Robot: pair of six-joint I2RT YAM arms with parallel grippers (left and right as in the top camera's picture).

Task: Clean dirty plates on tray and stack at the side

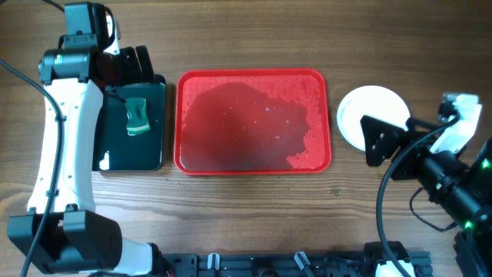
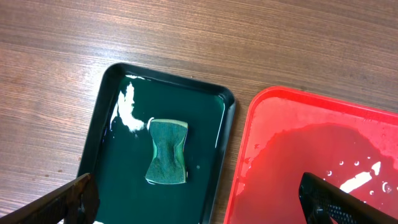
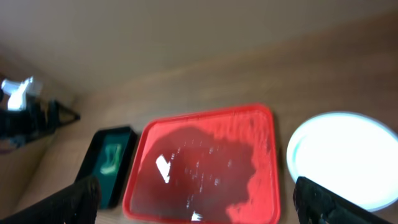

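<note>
Wood-grain table under wet red tray, black tray just beside.

No writing, label, brand mark, number or sign can be read in any of the three views. The red tray, the black tray, the green sponge and the white plate show only plain surfaces.
</note>
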